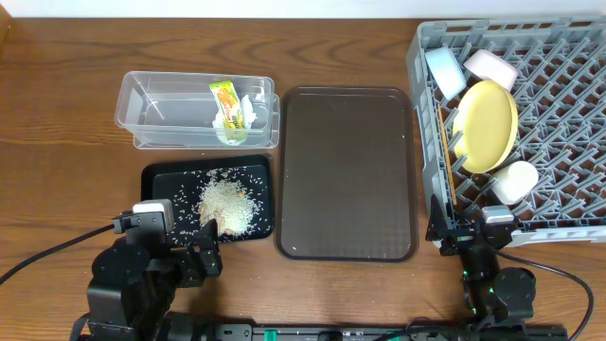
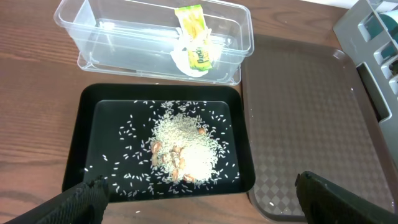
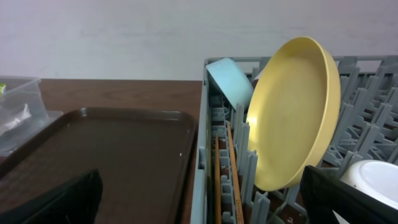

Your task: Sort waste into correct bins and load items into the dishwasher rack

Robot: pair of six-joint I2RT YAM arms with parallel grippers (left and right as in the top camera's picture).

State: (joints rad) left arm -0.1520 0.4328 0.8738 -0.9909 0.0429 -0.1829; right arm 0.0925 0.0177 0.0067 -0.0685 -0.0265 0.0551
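Note:
The grey dishwasher rack [image 1: 568, 123] at the right holds the yellow plate [image 1: 485, 125], light blue bowl [image 1: 443, 71], white bowl [image 1: 490, 66], white cup [image 1: 514, 182] and wooden chopsticks [image 1: 447, 166]. The clear tub [image 1: 156, 109] holds the snack wrapper [image 1: 225, 102] and crumpled white paper [image 1: 248, 116]. The black tray [image 1: 161, 185] holds the rice scraps [image 1: 225, 201]. My left gripper [image 2: 199, 202] is open and empty at the black tray's near edge. My right gripper [image 3: 199, 199] is open and empty at the rack's near left corner; plate [image 3: 292, 118], blue bowl [image 3: 229, 81] and chopsticks [image 3: 231, 180] show ahead.
A large brown tray [image 1: 348, 170] lies between the bins and the rack and shows in the left wrist view [image 2: 305, 118] and right wrist view [image 3: 106, 149]. Loose rice grains are scattered across the black tray [image 2: 81, 143]. A black cable [image 1: 47, 251] trails left of my left arm.

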